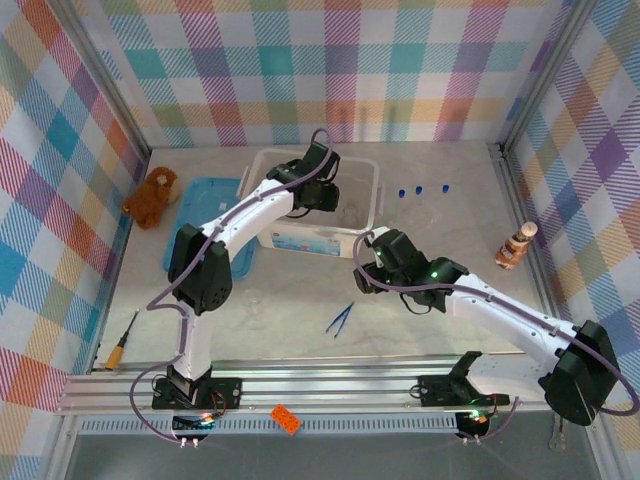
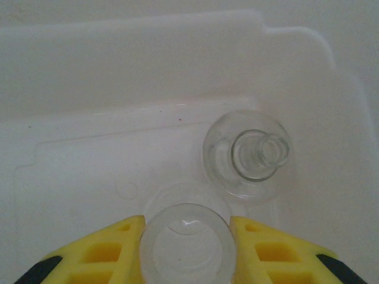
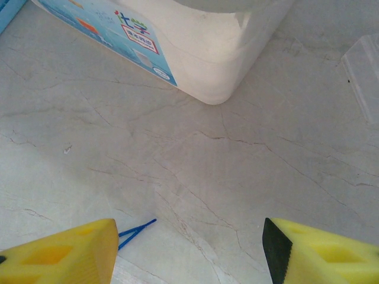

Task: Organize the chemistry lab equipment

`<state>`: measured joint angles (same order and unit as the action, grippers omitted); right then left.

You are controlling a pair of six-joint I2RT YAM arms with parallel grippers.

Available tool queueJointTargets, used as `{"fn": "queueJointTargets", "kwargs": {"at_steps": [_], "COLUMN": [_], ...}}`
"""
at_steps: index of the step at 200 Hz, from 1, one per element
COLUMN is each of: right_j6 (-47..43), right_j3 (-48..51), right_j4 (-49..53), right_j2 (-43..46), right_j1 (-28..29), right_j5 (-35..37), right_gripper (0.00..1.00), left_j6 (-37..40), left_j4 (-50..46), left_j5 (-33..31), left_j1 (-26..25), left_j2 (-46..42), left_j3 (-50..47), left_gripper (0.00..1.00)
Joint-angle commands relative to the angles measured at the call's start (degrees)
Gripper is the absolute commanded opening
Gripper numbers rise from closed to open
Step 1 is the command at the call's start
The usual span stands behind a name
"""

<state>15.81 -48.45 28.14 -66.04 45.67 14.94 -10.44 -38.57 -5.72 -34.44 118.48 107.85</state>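
1. The dish (image 2: pixel 187 248), clear and round, hangs well above the floor of the white bin (image 2: pixel 177 59), and my left gripper (image 2: pixel 187 220) is pinching it, one yellow finger (image 2: pixel 112 248) against each side.
2. Just beyond it on the bin's floor stands a clear flask (image 2: pixel 249 157), neck up and apart from the dish.
3. From above, my left gripper (image 1: pixel 320 195) reaches down into the bin (image 1: pixel 300 242), which sits mid-table with a blue lid (image 1: pixel 205 200) lying at its left.
4. The blue tweezers (image 1: pixel 340 318) lie flat on the table (image 1: pixel 300 300) in front of the bin, outside any container; their tip (image 3: pixel 136 229) shows beside my right gripper's left finger (image 3: pixel 65 248).
5. My right gripper (image 3: pixel 189 222) hangs over bare table near the bin's corner (image 3: pixel 225 59), fingers spread wide and holding nothing.
6. From above, my right gripper (image 1: pixel 365 270) is just off the bin's front right corner.
7. Three small blue caps (image 1: pixel 420 188) stand in a row right of the bin; I cannot make out their tubes.
8. A clear piece (image 3: pixel 364 71) lies at the right edge; I cannot tell what it is.
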Motion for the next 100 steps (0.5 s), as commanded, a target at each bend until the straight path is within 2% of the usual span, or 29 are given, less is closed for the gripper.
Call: {"fn": "queueJointTargets", "kwargs": {"at_steps": [1, 100], "right_j6": [0.83, 1.15], "right_j3": [-0.86, -0.86], "right_j4": [0.78, 0.71], "right_j2": [1.0, 0.54], "right_j1": [-0.38, -1.06], "right_j5": [0.53, 0.42], "right_gripper": [0.67, 0.67], "left_j6": [0.42, 1.29], "left_j4": [1.79, -3.12], "left_j5": [1.83, 1.14], "left_j1": [0.95, 1.17], "left_j2": [1.45, 8.01], "left_j3": [2.67, 9.59], "left_gripper": [0.14, 0.12]}}
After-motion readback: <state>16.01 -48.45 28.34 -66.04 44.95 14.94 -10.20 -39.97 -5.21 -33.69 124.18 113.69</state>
